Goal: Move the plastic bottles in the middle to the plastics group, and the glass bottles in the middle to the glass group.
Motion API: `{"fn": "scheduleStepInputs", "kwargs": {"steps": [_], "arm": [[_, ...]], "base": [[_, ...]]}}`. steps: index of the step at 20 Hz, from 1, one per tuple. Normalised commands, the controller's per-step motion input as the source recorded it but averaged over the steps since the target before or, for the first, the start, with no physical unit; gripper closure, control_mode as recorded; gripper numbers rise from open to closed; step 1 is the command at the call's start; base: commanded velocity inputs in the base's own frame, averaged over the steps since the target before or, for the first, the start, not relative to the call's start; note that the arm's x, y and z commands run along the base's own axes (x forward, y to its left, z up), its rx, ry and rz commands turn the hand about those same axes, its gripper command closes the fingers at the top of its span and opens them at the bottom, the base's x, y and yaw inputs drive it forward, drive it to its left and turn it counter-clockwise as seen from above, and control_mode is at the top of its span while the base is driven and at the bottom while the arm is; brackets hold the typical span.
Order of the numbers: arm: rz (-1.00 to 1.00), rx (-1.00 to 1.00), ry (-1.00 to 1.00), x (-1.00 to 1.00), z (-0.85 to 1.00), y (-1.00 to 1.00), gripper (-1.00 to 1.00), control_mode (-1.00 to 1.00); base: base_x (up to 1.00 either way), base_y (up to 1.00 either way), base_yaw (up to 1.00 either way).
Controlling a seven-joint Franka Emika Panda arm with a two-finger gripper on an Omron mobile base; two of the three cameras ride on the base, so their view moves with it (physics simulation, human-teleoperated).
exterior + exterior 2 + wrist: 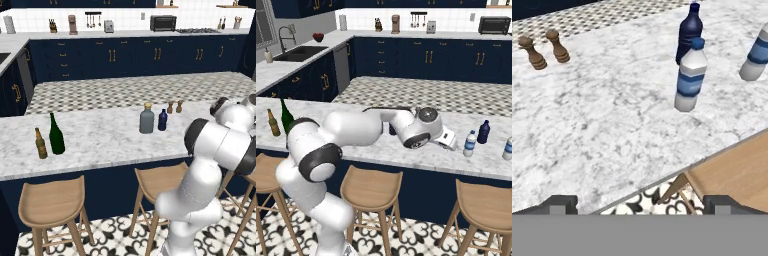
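On your far left of the counter (100, 140) stand the beer bottle (40, 144) and the green wine bottle (56, 135), just beside each other, both upright near the front edge. Further right, toward the middle, you see the grey bottle (146, 119) with its tan stopper, and the navy bottle (162, 120) just beside it on its right. Behind those sit two small brown shakers (174, 106), close together.

In the right base view, your arm reaches across the counter with the gripper (452, 141) high over the marble, near the front edge. Its jaws stand wide apart and hold nothing; in the hand view the two fingertips (559, 204) sit far apart at the bottom.

Just right of the gripper stands the clear bottle (469, 143) with a blue cap, upright, not touched. A dark blue bottle (484, 132) stands close behind it. At the far right edge you see another pale bottle (507, 148) with a blue band.
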Motion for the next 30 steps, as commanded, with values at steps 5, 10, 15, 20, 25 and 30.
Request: {"fn": "scheduleStepInputs", "kwargs": {"steps": [5, 10, 15, 20, 25, 30], "arm": [[0.00, 0.00, 0.04, 0.07, 0.37, 0.90, -1.00, -1.00], [0.01, 0.00, 0.14, 0.20, 0.44, 0.57, -1.00, -1.00], [0.00, 0.10, 0.01, 0.17, 0.29, 0.36, -1.00, -1.00], [0.02, 0.18, -0.02, 0.17, 0.11, 0.37, -1.00, -1.00], [0.12, 0.14, -0.21, 0.17, 0.00, 0.29, -1.00, -1.00], [0.23, -0.05, -0.09, 0.29, 0.00, 0.34, -1.00, -1.00]], "base": [[0.00, 0.00, 0.00], [0.00, 0.00, 0.00], [0.00, 0.00, 0.00], [0.00, 0.00, 0.00], [0.00, 0.00, 0.00], [0.00, 0.00, 0.00]]}}
